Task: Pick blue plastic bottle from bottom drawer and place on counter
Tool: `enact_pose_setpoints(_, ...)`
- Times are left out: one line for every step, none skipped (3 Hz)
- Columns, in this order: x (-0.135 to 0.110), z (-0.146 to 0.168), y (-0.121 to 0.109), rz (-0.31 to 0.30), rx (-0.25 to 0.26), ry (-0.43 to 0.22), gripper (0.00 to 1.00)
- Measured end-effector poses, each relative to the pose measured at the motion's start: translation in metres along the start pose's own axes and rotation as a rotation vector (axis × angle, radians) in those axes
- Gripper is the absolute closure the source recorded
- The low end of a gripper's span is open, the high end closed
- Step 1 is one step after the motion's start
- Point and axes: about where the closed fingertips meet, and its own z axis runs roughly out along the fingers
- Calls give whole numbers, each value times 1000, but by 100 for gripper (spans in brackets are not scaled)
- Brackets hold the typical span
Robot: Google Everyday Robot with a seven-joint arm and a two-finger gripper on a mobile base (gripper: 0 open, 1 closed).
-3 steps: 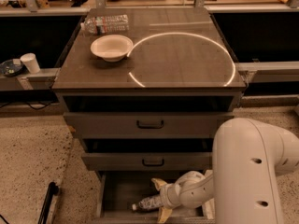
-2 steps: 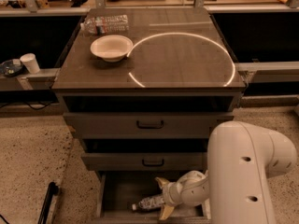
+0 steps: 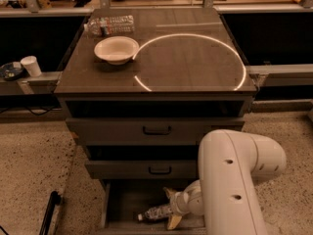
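Far left of my jaws and well above them, a white cup (image 3: 32, 65) stands on a low ledge beside the cabinet. Lower down, left of the jaws and outside the cabinet, a black rod (image 3: 48, 213) leans on the speckled floor.

Well above the jaws lies the counter (image 3: 195, 58), a dark square top marked with a bright white arc (image 3: 243, 72). On its left part, up and left of the jaws, a clear water bottle (image 3: 110, 25) lies on its side at the back edge. A white bowl (image 3: 116, 49) sits just in front of it.

Directly above the jaws are two grey drawers with black handles, the top drawer (image 3: 122, 131) and the middle drawer (image 3: 117, 169). Both are pulled slightly out.

The bottom drawer (image 3: 120, 202) is open. The blue plastic bottle (image 3: 155, 213) lies on its side in it, white cap pointing left, away from the jaws.

My gripper (image 3: 170, 208) is down inside this drawer. Its jaws are spread wide, one finger above and one below the bottle's right end, which lies between them. I cannot tell whether either finger touches it.

Right of the jaws, the white arm (image 3: 234, 180) fills the lower right.
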Motion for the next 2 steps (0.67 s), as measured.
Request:
enact_pose_setpoints(9,15,4,10,-13,-9,7)
enact_pose_setpoints(8,16,1,4,-14,-11,17)
